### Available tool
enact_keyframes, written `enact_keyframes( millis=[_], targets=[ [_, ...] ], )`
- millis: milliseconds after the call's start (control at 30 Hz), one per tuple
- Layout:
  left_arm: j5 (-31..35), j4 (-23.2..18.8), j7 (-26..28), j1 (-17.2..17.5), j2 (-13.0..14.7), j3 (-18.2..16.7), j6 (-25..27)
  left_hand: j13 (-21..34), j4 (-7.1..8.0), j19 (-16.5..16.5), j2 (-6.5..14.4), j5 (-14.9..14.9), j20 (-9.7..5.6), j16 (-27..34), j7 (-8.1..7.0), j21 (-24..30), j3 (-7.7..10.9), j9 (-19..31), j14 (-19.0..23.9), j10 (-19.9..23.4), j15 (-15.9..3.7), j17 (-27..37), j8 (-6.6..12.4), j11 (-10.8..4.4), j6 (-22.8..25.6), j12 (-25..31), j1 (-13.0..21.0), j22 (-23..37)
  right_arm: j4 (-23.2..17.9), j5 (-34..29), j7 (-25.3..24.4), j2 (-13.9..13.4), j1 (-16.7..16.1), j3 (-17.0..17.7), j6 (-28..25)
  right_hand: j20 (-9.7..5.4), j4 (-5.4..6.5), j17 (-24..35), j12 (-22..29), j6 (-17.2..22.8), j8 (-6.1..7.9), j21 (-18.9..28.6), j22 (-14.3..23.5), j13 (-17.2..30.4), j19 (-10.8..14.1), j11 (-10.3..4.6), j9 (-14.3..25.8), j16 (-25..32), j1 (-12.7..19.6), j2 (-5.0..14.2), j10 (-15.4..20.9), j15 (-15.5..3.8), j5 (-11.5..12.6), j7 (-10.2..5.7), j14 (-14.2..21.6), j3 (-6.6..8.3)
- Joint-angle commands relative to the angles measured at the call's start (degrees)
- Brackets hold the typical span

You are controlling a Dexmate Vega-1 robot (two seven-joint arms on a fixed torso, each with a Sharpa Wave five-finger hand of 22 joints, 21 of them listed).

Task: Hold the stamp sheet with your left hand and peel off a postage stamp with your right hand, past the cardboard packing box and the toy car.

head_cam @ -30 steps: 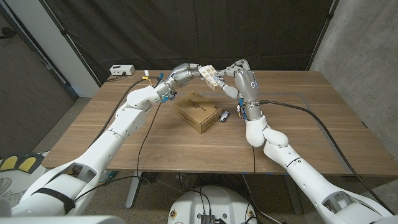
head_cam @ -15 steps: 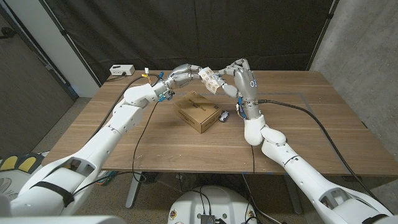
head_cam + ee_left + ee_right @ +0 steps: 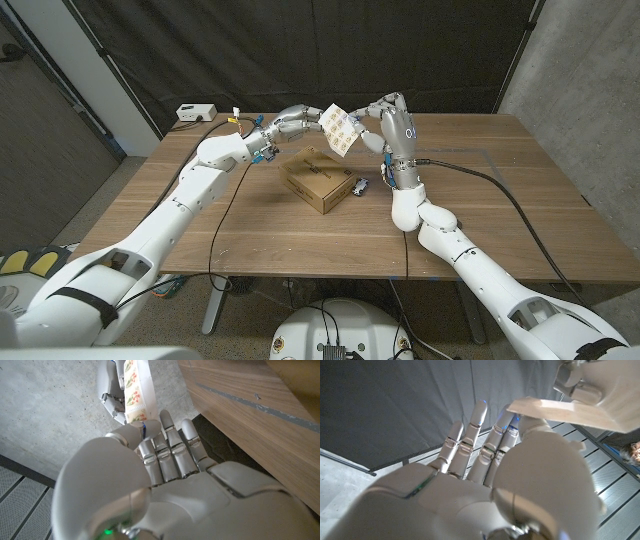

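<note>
Stamp sheet [image 3: 340, 130] is held aloft over the table's [image 3: 520, 220] far side, pinched by left hand [image 3: 298, 119]. Right hand [image 3: 388, 118] pinches its opposite edge. Peel apparently begun; no stamp seen detached. Cardboard packing box [image 3: 316, 180] and toy car [image 3: 359, 187] sit below.

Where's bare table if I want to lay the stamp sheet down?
Bare wood lies right of the right forearm and near the front edge before the cardboard packing box. It's crowded mid-table: box, toy car, both hands around the stamp sheet.
</note>
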Motion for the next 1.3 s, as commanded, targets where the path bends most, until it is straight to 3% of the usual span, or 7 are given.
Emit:
enact_keyframes(
  millis=[33,333,600,767,867,967,1300],
  targets=[
    [-0.03,-1.62,0.38,1.38,0.92,-0.54,1.1,0.19,-0.03,-0.12,-0.23,0.27,0.0,-0.28,7.24,-0.03,0.47,0.33,0.58,1.77,-7.07,0.24,3.91,-2.71,3.76,-0.14,-0.15,0.0,2.18,-2.48,-2.74,4.24,-0.48,3.5,-0.42,-0.21,-0.02,0.45,0.03,0.51,1.79,0.34,0.19,0.16,-0.37,0.16,3.36,0.39,-0.39,0.2,0.36,-7.35,-0.56,0.54,0.52,0.73],
    [-0.36,-5.46,5.38,4.87,2.04,-2.35,2.27,0.39,0.2,-0.21,-0.14,0.13,0.24,-0.32,7.05,0.04,0.44,0.18,0.33,1.51,-6.82,0.36,3.79,-2.49,3.35,-0.21,-0.36,0.04,2.5,-7.79,-2.74,10.67,-2.77,10.7,4.06,-0.19,0.12,1.26,-0.17,-0.22,1.7,0.84,0.27,0.34,-0.04,0.14,3.79,0.58,-0.65,0.24,0.25,-7.33,-1.34,-0.05,0.44,1.58],
    [3.72,-12.71,19.09,11.85,4.49,-5.82,2.27,0.99,1.16,-0.57,1.38,-1.86,0.83,-0.06,5.36,0.18,-1.36,-1.41,-0.27,0.53,-6.48,1.14,2.69,-2.48,1.6,-0.27,-1.06,0.23,1.38,-11.92,-2.74,16.2,-5.14,16.16,8.08,-0.28,0.48,1.14,-0.67,-0.73,1.81,1.37,0.21,0.39,0.99,-0.41,4.35,0.3,-1.37,0.41,-0.37,-7.34,-1.92,-0.74,0.25,1.99],
    [4.11,-14.64,23.14,14.39,5.33,-7.11,1.51,1.73,1.21,-1.96,2.68,-6.23,1.89,0.32,3.42,0.48,-6.3,-3.97,-1.6,-1.4,-5.98,2.12,1.11,-1.8,0.19,-0.54,-1.1,0.71,0.75,-12.74,-2.74,17.61,-5.86,17.01,8.46,-0.45,0.78,-0.07,-1.25,-1.42,1.64,1.72,0.09,0.24,1.7,-0.74,4.54,-0.48,-2.12,0.47,-0.96,-7.36,-1.97,-1.79,0.15,2.06],
    [4.25,-15.59,25.15,15.62,5.8,-7.71,1.29,1.61,1.18,-2.42,4.08,-11.25,2.79,0.68,2.12,0.5,-10.42,-6.51,-2.72,-1.97,-5.52,3.14,0.11,-1.49,1.26,-0.6,-0.69,0.94,0.13,-12.6,-2.74,17.73,-6.32,16.7,7.8,-0.45,0.84,-0.63,-1.61,-1.7,1.36,1.79,0.03,-0.03,1.81,-0.78,4.26,-0.8,-2.35,0.48,-1.21,-7.37,-1.89,-2.12,0.25,2.07],
    [3.92,-15.98,25.44,16.31,6.55,-7.97,0.86,1.37,1.63,-3.5,3.56,-17.42,3.73,-0.35,-0.68,0.04,-13.93,-9.58,-4.86,-5.04,-4.19,2.64,-3.34,-1.81,-2.43,-1.46,-1.8,0.84,-0.43,-12.11,-2.74,17.79,-6.81,16.19,6.61,-0.44,0.83,-1.79,-2.4,-2.66,0.66,1.92,-0.08,-0.47,2.01,-0.77,3.72,-1.58,-2.57,0.44,-2.12,-7.41,-1.7,-2.51,0.23,2.15],
    [2.59,-17.07,27.14,18.25,8.02,-8.83,0.79,1.8,2.09,-7.78,3.16,-26.94,4.45,-1.65,-3.83,-0.17,-16.41,-13.39,-11.45,-15.35,-1.95,0.59,-10.0,-1.12,-14.13,-4.21,-3.07,1.79,-2.61,-9.85,-2.74,15.96,-7.92,13.44,2.01,0.2,1.4,-6.76,-8.03,-13.97,-5.18,1.23,-0.71,-4.82,2.19,-0.54,1.25,-6.02,-6.59,-1.39,-9.72,-7.28,-0.39,-4.38,-0.75,2.44]
  ],
)
